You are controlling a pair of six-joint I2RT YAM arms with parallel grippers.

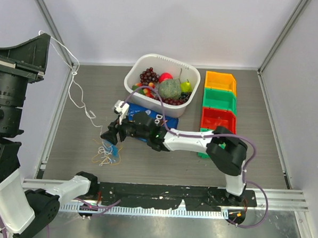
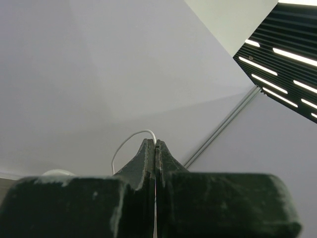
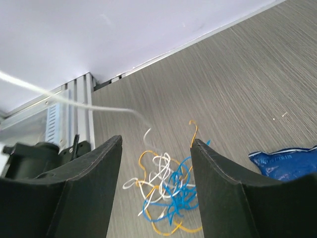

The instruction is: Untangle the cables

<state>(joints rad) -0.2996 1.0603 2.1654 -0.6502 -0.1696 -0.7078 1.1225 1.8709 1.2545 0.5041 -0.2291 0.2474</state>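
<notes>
As its wrist view shows, the left claw [image 2: 155, 143] clenches white cable [image 2: 133, 134]; right claw [image 3: 156, 142] gapes over tangle [image 3: 166, 198].

The right arm [image 1: 192, 140] is built of a white link set between bulky black joints – a thin purple hose [image 1: 254, 150] is looped along it. The left arm [image 1: 5, 193] is made alike: a white shell under ribbed black housings. The right gripper [image 3: 156, 148] is fitted with broad matte black fingers [image 3: 84, 188]; those of the left gripper [image 2: 155, 146] are scuffed pale at the edges
</notes>
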